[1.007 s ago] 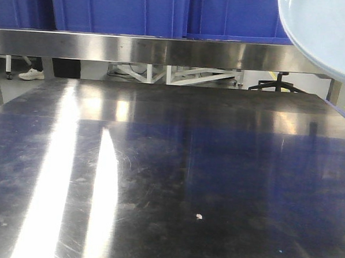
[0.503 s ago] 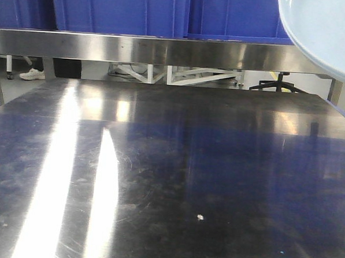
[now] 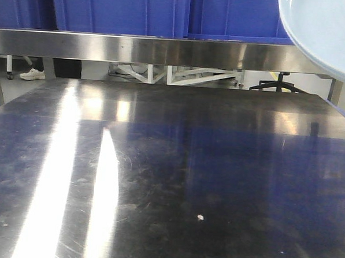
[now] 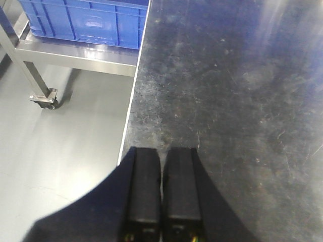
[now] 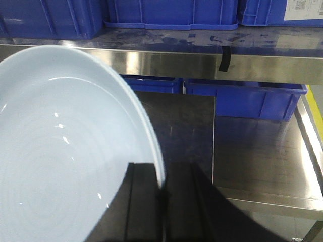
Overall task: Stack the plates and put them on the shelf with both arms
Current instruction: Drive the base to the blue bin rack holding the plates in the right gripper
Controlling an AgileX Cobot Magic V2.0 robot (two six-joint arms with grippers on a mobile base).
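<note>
While the table (image 3: 216, 183) fills the front view, with the shelf (image 3: 136, 49) across its 12 o'clock edge and crates (image 3: 121, 11) standing on that tier, the step in hand looks like a carry: one plate (image 3: 328, 33) hangs in the air at 1 o'clock, well above the tabletop. No second plate shows in any view, so I cannot tell whether stacking is done or yet to come. In the right wrist view the plate spreads out toward 9 o'clock from the right gripper (image 5: 162, 194), tilted, and the fingers pinch its rim at one spot only. The left gripper (image 4: 161, 156) has its fingers pressed together on nothing, above the table's left edge. The next move, as I judge it, calls for levelling the plate and bringing the left arm under or onto the far rim before anything goes toward the shelf, since a wide plate held by one edge may sag or twist in the pinch.
</note>
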